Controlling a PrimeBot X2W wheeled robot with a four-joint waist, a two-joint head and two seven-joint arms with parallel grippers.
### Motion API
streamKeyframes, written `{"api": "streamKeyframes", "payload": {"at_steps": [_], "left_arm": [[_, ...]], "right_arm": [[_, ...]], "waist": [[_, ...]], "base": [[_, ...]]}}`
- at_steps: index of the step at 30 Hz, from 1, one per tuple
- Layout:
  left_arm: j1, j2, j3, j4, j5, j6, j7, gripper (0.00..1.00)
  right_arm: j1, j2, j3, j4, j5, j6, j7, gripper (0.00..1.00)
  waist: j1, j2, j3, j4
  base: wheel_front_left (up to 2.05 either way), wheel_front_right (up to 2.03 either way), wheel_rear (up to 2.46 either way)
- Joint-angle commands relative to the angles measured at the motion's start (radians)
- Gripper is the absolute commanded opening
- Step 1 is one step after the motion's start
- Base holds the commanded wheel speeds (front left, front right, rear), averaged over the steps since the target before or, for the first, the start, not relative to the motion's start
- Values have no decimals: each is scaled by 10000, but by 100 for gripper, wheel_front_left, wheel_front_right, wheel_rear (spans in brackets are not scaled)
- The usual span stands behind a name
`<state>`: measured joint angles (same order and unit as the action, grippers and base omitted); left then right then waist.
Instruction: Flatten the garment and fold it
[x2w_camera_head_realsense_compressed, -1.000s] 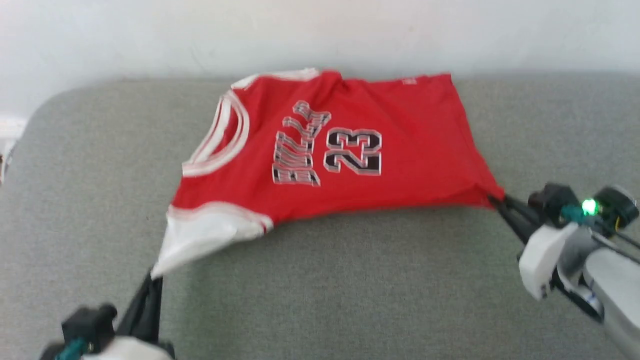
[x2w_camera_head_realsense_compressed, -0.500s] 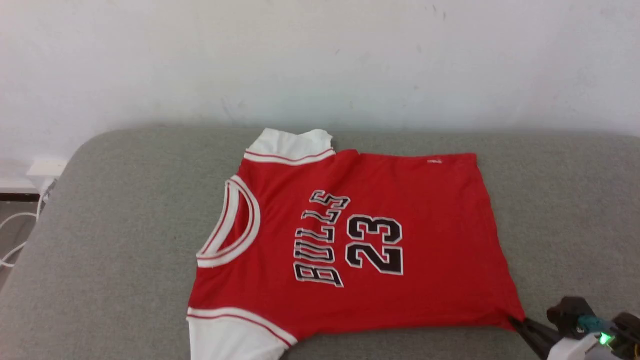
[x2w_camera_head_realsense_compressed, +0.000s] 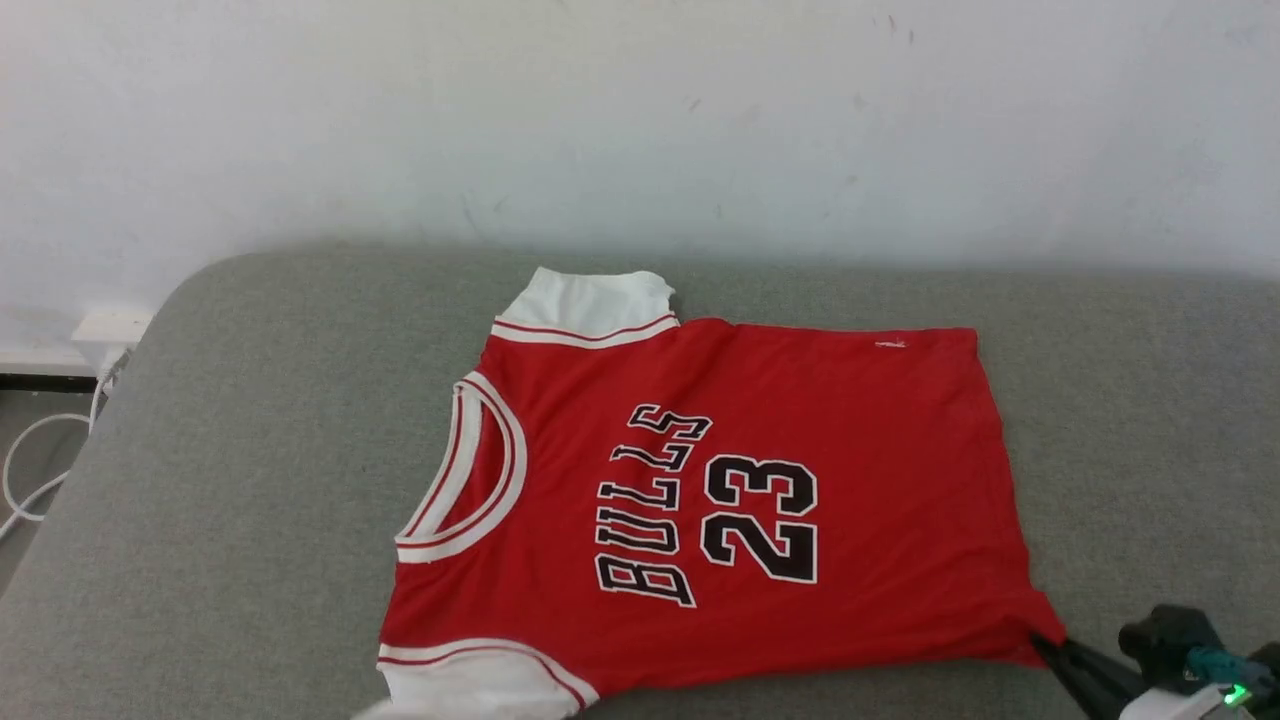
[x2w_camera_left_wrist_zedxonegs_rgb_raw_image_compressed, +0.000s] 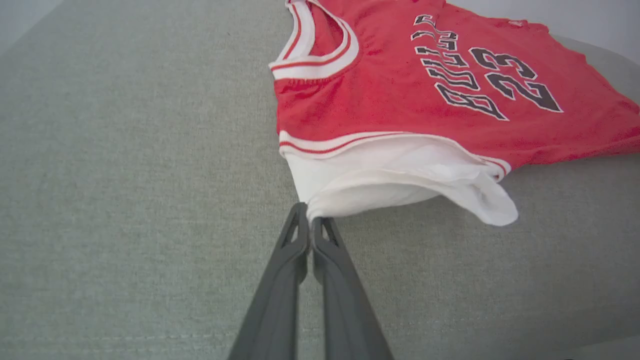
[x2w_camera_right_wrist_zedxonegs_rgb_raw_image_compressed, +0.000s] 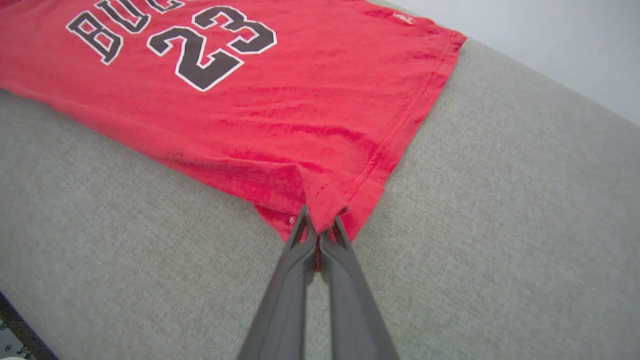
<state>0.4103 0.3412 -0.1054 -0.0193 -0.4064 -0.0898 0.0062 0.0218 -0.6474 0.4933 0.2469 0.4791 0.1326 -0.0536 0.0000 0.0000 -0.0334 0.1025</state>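
The head view's bottom edge cuts off the near sleeve of the red jersey T-shirt. It also crops the right gripper to dark fingers and a black housing with a green light. The shirt's back layer is hidden beneath the front.

There is one garment, lying chest-up on the grey upholstered surface, with its neck toward the robot's left and its hem toward the right. It has two white sleeves edged in red stripes, one round striped collar, the black, white-outlined word "BULLS" and the number 23.

Both grippers are clamped shut on cloth. The left gripper pinches the near sleeve's white corner, and the right pinches the near hem corner (the fabric puckers into a small peak there).

The jersey is a soft knit, faintly wrinkled. The surface is a coarse weave with a rounded corner.
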Motion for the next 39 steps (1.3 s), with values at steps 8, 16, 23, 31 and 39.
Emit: {"api": "streamKeyframes", "payload": {"at_steps": [8, 16, 23, 31, 39], "left_arm": [[-2649, 502, -303, 261, 697, -108, -343, 0], [-5337, 729, -869, 1460, 958, -283, -336, 0], [-7473, 722, -1026, 3112, 1341, -267, -727, 0], [-9217, 580, -1322, 5691, 1502, -307, -1124, 0], [-9865, 331, -2128, 8186, 1355, -390, -1119, 0]], "right_arm": [[-327, 435, -979, -784, -518, -19, 380, 0], [-1565, 596, -925, -834, -840, -19, 906, 0], [-3025, 650, -513, -60, -749, -19, 1258, 0], [-4636, 876, 551, 995, -629, -19, 1502, 0], [-5413, 816, 1721, 1885, -134, -19, 1958, 0]], "waist": [[0, 0, 431, -310], [0, 0, 1464, -758], [0, 0, 2580, -953], [0, 0, 3511, -1013], [0, 0, 3623, -1051]], "base": [[0, 0, 0], [0, 0, 0], [0, 0, 0], [0, 0, 0], [0, 0, 0]]}}
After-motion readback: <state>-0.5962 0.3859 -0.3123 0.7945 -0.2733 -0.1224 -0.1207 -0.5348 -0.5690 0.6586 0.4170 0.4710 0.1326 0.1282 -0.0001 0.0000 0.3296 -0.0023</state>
